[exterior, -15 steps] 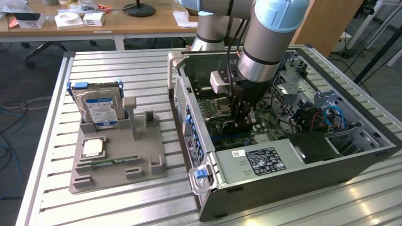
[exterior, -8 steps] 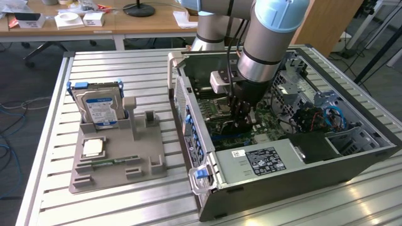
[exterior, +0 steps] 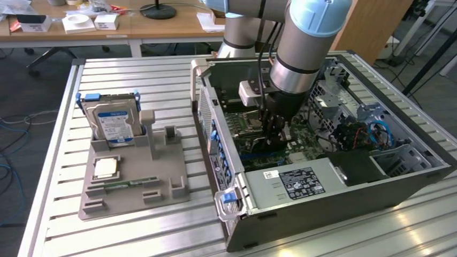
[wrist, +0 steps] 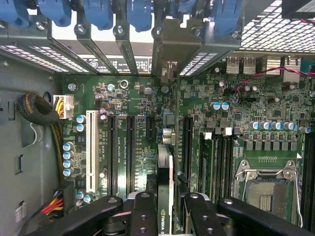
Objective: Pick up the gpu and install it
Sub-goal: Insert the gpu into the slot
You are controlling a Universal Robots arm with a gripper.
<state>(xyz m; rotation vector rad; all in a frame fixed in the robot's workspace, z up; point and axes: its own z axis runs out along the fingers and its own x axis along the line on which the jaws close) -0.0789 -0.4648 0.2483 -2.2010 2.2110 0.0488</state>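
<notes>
The gpu (wrist: 166, 169) is seen edge-on in the wrist view, a thin black card with a green logo label near my fingers. It stands upright over the green motherboard (wrist: 142, 103), and its pale end bracket (wrist: 168, 73) reaches the case's rear slot openings. My gripper (wrist: 167, 216) is shut on the gpu, one black finger (wrist: 142, 214) on each side of it. In the exterior view, my gripper (exterior: 275, 136) reaches down into the open computer case (exterior: 307, 184), low over the board. I cannot tell whether the card is seated in a slot.
Long black slots (wrist: 130, 152) and a white slot (wrist: 91, 147) lie beside the card, and memory slots and the CPU socket (wrist: 266, 189) lie on its other side. Blue latches (wrist: 142, 12) line the rear. At the exterior view's left, a grey holder (exterior: 164, 193) carries a blue-labelled hard drive (exterior: 114, 120).
</notes>
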